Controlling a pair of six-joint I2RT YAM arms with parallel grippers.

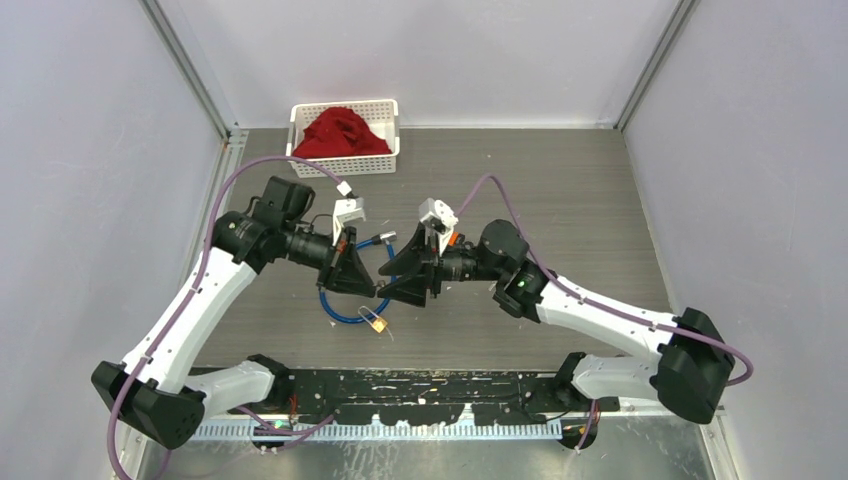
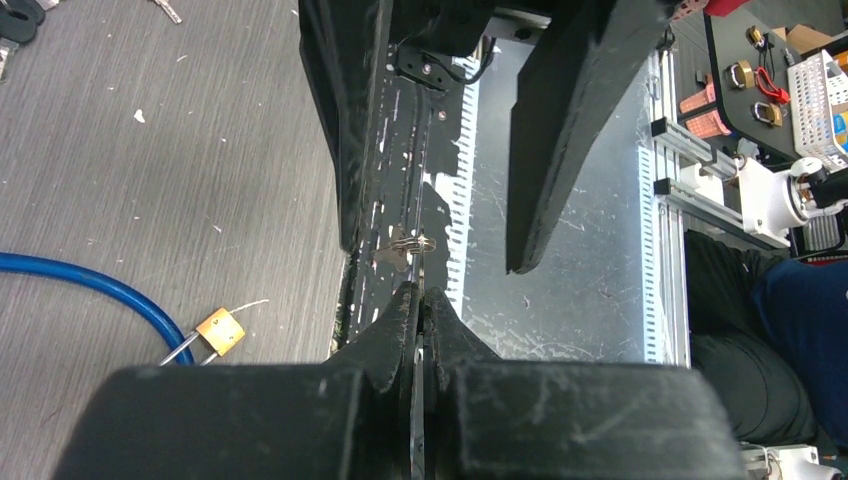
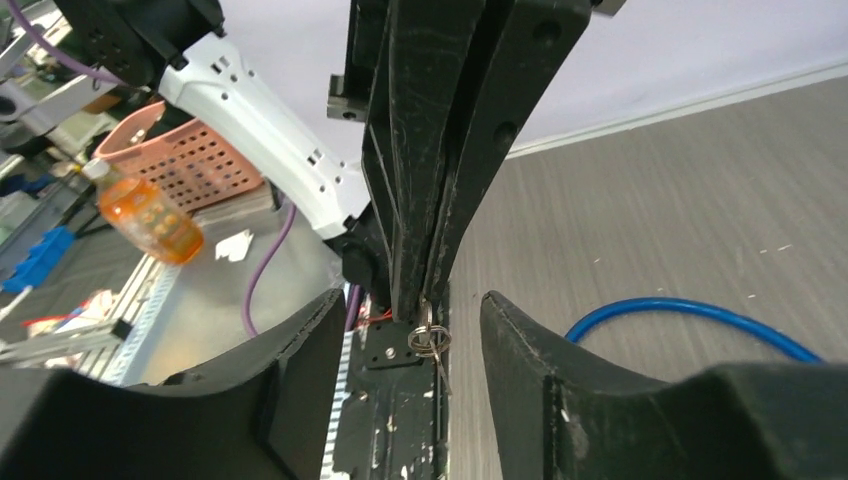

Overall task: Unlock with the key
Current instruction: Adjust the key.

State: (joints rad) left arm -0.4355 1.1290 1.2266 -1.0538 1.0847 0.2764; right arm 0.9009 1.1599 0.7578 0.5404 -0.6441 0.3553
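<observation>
A small brass padlock (image 1: 376,321) (image 2: 220,332) lies on the table on a blue cable loop (image 1: 338,310) (image 2: 90,285) (image 3: 690,312). Above it, my left gripper (image 1: 368,286) (image 2: 420,292) is shut on the key (image 2: 410,243) (image 3: 430,340), whose ring and blade stick out past its fingertips. My right gripper (image 1: 392,282) (image 3: 412,297) faces it tip to tip and is open. Its fingers (image 2: 560,130) stand on either side of the key without touching it. The padlock's keyhole is not visible.
At the back left a white basket (image 1: 384,108) holds a red cloth (image 1: 340,133). Other dark keys (image 2: 15,25) lie further off on the table. A black and metal rail (image 1: 420,395) runs along the near edge by the arm bases.
</observation>
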